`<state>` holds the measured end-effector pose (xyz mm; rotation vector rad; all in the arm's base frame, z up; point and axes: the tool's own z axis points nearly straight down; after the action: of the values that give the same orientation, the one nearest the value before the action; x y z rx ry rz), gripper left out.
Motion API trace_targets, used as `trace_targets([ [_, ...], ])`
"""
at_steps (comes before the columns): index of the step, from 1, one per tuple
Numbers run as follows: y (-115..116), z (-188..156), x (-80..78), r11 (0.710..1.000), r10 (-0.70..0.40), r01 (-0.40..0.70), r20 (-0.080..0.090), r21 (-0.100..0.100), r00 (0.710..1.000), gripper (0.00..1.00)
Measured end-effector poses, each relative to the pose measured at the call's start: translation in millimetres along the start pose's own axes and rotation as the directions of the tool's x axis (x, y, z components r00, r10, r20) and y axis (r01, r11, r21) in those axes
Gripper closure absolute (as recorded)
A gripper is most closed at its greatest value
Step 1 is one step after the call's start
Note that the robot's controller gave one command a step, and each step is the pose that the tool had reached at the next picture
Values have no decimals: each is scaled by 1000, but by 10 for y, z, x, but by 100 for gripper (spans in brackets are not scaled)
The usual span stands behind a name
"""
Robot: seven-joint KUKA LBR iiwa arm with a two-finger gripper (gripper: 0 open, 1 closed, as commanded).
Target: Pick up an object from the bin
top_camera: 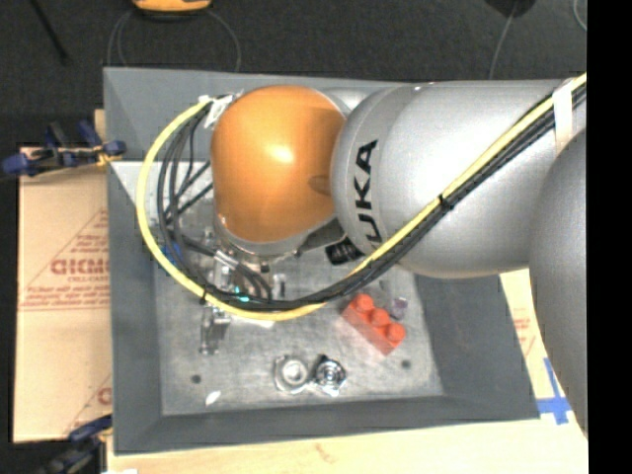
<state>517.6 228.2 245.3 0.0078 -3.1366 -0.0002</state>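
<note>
The pincer (211, 332) hangs low over the left of the bin's (133, 294) floor, beneath the orange wrist cover (272, 161); I cannot tell whether it is released or clenched. Nearest it, to its lower right and apart from it, lie two silvery metal rings (291, 371) side by side. A red studded brick (373, 322) lies farther right

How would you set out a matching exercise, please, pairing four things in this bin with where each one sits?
Things:
1. red studded plastic block
2. flat silver metal ring
3. small white scrap
4. gripper

Places:
A. floor's bottom-left corner
B. left side, midway up the floor
C. right side, next to the arm
D. bottom middle, beside a shiny metal nut

Pairs: 1-C, 2-D, 3-A, 4-B
</note>
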Motion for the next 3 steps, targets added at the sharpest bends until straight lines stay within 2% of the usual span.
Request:
trace_targets([
  [1, -724, 869, -172, 997, -75, 75, 1, 5, 997, 0],
  [2, -1211, 1303, -134, 975, -221, 221, 35, -1, 975, 0],
  [3, -2246, 1356, 105, 966, -259, 259, 4, 6, 966, 0],
])
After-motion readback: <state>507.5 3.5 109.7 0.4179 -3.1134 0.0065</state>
